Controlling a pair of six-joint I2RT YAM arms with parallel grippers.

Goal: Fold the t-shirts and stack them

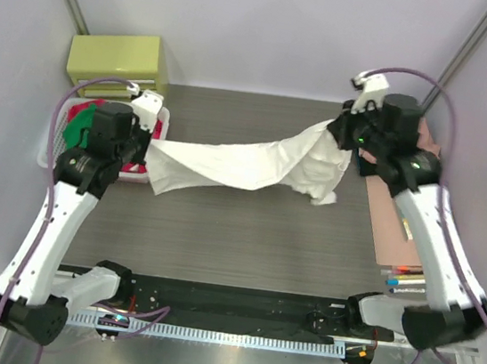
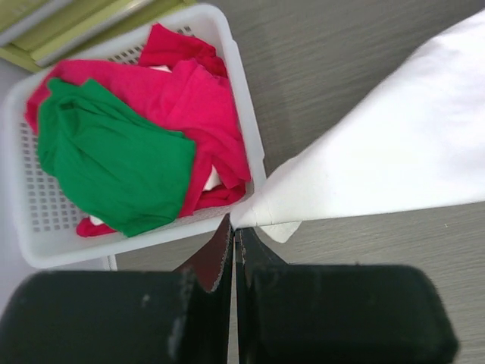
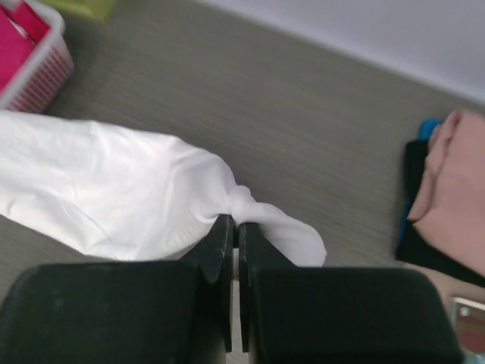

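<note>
Holding a white t-shirt [image 1: 237,163] stretched across the middle of the overhead frame, from centre left to upper right, sagging in the span over the dark grained table [image 1: 244,245]. Gripping its left corner with the left pincer [image 1: 150,141], fingers pressed together on a point of cloth at the bottom centre of the left wrist view. Gripping the other end with the right pincer [image 1: 345,140], closed tight on a bunched fold, with loose cloth drooping just below it at the upper right of the overhead frame. Showing plain white on every visible face of the shirt. Showing too, at the upper left of the left wrist view, a white slotted basket [image 2: 254,152] with a green t-shirt [image 2: 114,159] spread over crumpled red t-shirts [image 2: 204,98]. Catching a yellow-green box [image 1: 121,58] just behind the basket, at the upper left of the overhead frame. Catching also, at the right edge of the right wrist view, a folded salmon-pink t-shirt [image 3: 455,189] lying on black cloth [image 3: 415,189], well apart from the held shirt.
</note>
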